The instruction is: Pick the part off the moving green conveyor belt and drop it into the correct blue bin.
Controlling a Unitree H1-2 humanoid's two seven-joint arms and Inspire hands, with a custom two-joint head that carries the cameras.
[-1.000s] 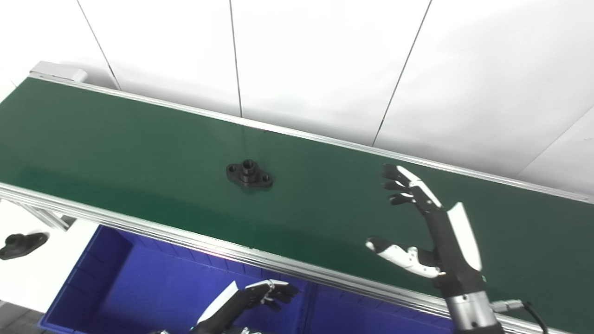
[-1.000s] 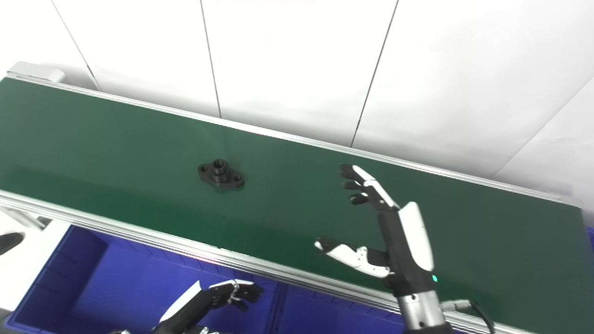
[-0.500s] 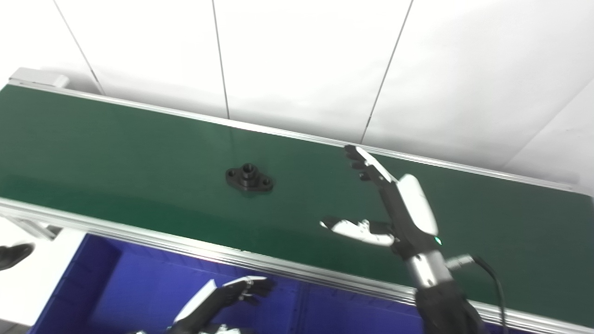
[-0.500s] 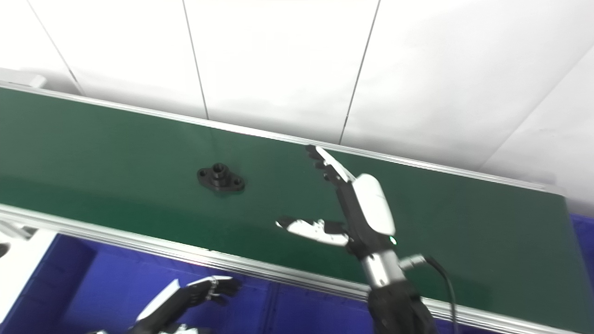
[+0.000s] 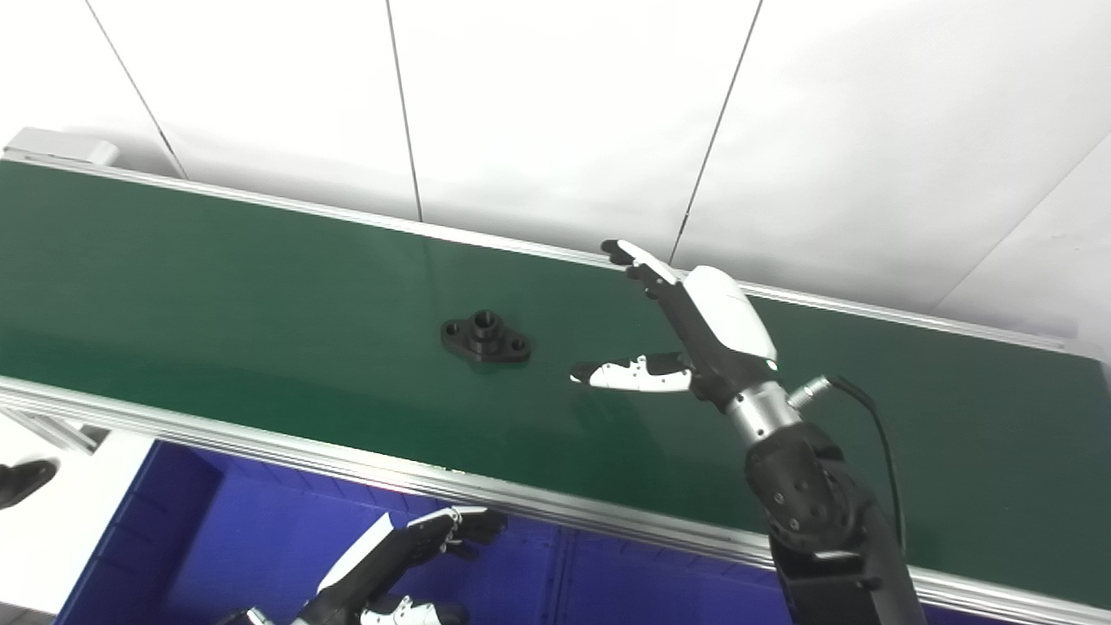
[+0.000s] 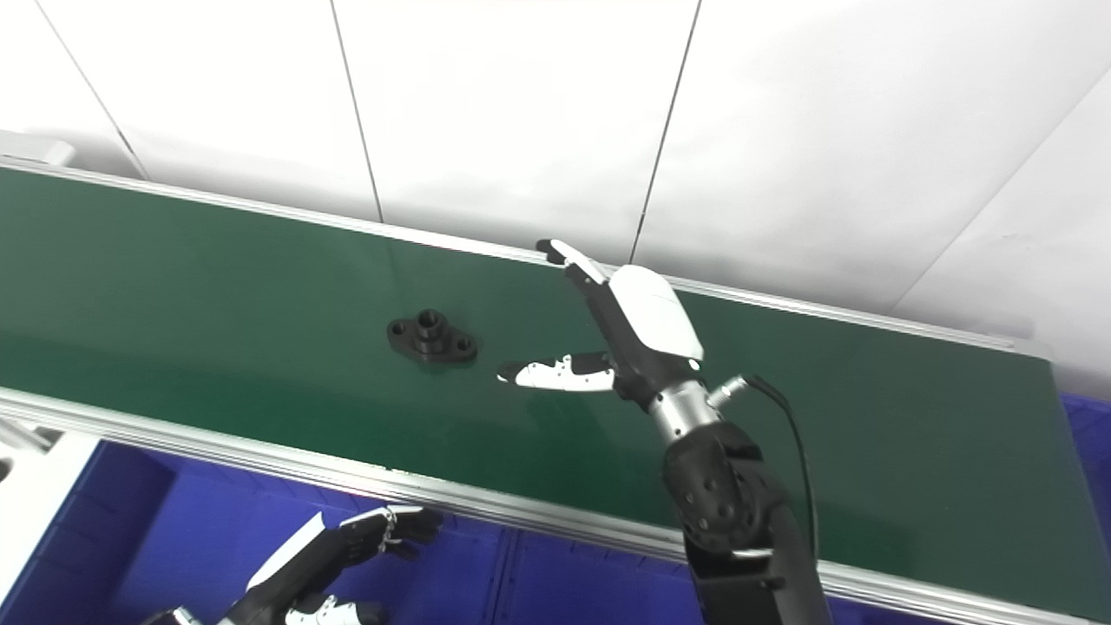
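A black flanged part [image 5: 485,337] with a raised hub lies flat on the green conveyor belt [image 5: 217,286]. My right hand [image 5: 686,334] hovers over the belt just to the part's right, open, with the thumb pointing toward the part and the fingers stretched toward the far rail. A short gap separates the thumb tip from the part. My left hand [image 5: 408,555] hangs low over the blue bin [image 5: 217,538] in front of the belt, fingers loosely apart and holding nothing.
An aluminium rail [image 5: 260,438] runs along the belt's near edge, another along the far edge by the white wall. A divider [image 5: 560,577] splits the blue bin. A dark object [image 5: 22,482] lies on the white surface at far left.
My right hand has moved up and left across the belt, closing on the part from its right. The part has drifted slightly right. The camera has also shifted.
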